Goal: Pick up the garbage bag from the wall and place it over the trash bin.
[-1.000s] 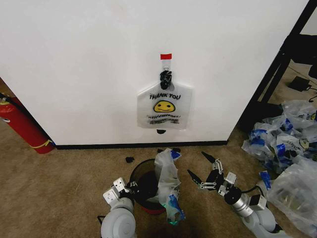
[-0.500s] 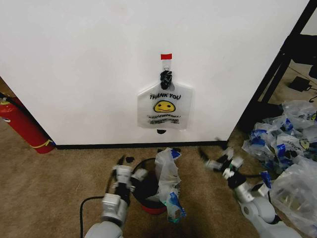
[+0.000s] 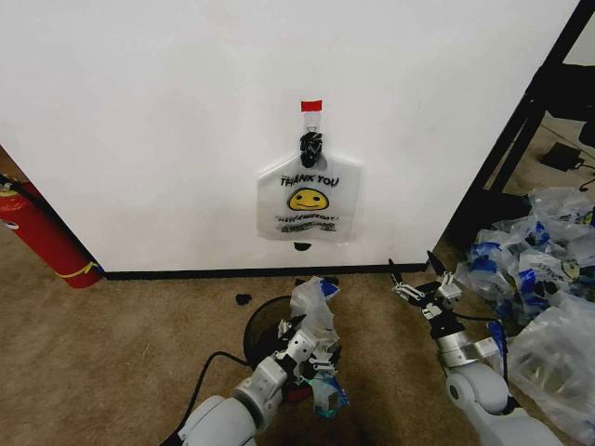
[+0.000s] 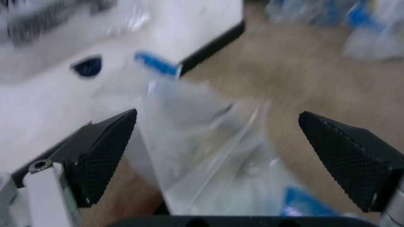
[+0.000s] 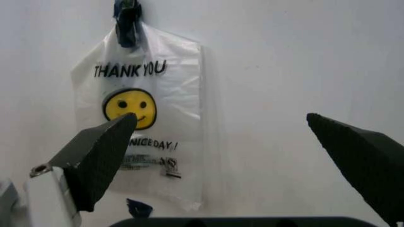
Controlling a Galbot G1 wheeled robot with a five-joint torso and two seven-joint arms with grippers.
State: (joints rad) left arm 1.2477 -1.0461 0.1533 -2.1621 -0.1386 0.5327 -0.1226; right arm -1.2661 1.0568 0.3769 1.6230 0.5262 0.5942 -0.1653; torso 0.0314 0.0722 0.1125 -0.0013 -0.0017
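Beige carpet (image 3: 112,325) below white wall (image 3: 139,121); both grippers, left (image 3: 311,348) & right (image 3: 416,275), spread apart

Thin, glossy, see-through plastic on the garbage bag (image 3: 312,325), crinkled at lower centre over the dark mesh trash bin (image 3: 263,327). The wall (image 3: 167,121) looks smooth and matt white; the bag hanging on it (image 5: 146,118) is filmy plastic too. Carpet (image 3: 102,344) is rough and fibrous. The left gripper (image 4: 230,156) has black knurled pads.

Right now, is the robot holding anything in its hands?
No. Both hands are open and empty: left hand by the garbage bag, right hand facing the wall.
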